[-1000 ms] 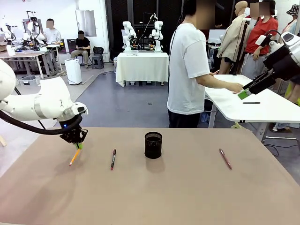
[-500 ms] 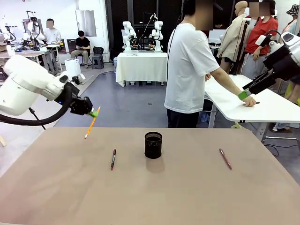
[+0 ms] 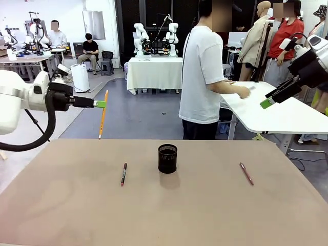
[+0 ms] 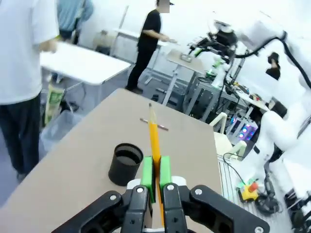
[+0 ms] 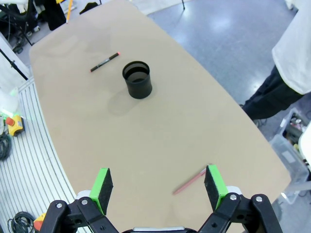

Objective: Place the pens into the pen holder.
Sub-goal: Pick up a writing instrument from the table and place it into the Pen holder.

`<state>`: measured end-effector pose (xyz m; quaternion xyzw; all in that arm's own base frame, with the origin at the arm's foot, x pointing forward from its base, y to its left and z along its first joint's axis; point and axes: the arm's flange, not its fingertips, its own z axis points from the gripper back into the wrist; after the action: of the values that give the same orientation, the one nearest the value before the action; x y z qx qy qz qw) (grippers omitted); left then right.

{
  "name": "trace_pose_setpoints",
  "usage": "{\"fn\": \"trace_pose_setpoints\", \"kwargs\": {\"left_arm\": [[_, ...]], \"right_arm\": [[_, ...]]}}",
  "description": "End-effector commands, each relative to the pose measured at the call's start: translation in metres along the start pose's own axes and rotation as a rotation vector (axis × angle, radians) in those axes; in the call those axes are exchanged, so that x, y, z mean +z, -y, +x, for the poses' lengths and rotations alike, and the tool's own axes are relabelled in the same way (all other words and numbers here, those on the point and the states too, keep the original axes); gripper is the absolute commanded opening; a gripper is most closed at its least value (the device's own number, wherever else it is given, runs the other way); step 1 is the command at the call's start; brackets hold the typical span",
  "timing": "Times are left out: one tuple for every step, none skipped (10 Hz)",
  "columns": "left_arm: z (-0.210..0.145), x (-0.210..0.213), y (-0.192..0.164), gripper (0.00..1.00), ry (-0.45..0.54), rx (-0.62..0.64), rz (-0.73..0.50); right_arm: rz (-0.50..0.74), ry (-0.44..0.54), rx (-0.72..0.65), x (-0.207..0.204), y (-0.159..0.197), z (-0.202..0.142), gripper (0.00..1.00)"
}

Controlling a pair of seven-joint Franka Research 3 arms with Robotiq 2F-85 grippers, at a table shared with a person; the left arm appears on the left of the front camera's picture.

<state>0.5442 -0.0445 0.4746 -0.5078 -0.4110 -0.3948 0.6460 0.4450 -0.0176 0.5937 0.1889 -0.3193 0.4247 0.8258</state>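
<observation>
Because the left tool (image 3: 101, 104) has its green pads pinched narrow on the upper part of the orange-yellow pencil (image 3: 103, 115), the pencil hangs almost upright, tip up, at left of centre in the front view, held clear of the counter (image 3: 205, 215). That pose looks chosen for a eraser-first drop into the pen holder (image 3: 167, 158), which stands mouth-up at the middle of the frame, well apart from the pencil and to its lower right. In the left wrist view the pencil runs straight up from between the pads at bottom centre, with the holder just to its left, so by my reading the carry across is not yet made.

Two more pens lie flat on the counter. The left red pen (image 3: 123, 173) is near the holder at lower left of centre, and the right red pen (image 3: 246, 173) lies farther off at lower right. Each seems left for the arm on its own side.

The right tool (image 3: 266, 102) hangs high at the upper right edge, spread wide and empty. Its own view looks down on the counter, the holder at upper left and the right red pen low between the pads, probably parked out of the way.

A person (image 3: 202, 77) in a white shirt stands beyond the counter at upper middle, reaching toward a separate white table.

No brand, label or writing can be read anywhere.
</observation>
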Motion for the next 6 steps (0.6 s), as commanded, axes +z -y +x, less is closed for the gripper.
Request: {"fn": "trace_pose_setpoints", "kwargs": {"left_arm": [[0.01, -0.002, -0.005, 0.0, -0.028, 0.089, 0.041], [0.01, -0.002, -0.005, 0.0, -0.028, 0.089, 0.041], [0.01, -0.002, -0.005, 0.0, -0.028, 0.089, 0.041], [0.01, -0.002, -0.005, 0.0, -0.028, 0.089, 0.041], [0.001, -0.001, -0.004, 0.0, -0.013, 0.054, 0.028], [-0.003, -0.006, -0.006, 0.0, 0.067, 0.005, 0.004]], "right_arm": [[0.012, 0.033, 0.004, 0.0, 0.002, 0.002, 1.0], [0.012, 0.033, 0.004, 0.0, 0.002, 0.002, 1.0], [0.012, 0.033, 0.004, 0.0, 0.002, 0.002, 1.0], [0.012, 0.033, 0.004, 0.0, 0.002, 0.002, 1.0], [0.0, 0.0, 0.0, 0.0, 0.0, 0.0, 1.0], [0.0, 0.0, 0.0, 0.0, 0.0, 0.0, 1.0]]}}
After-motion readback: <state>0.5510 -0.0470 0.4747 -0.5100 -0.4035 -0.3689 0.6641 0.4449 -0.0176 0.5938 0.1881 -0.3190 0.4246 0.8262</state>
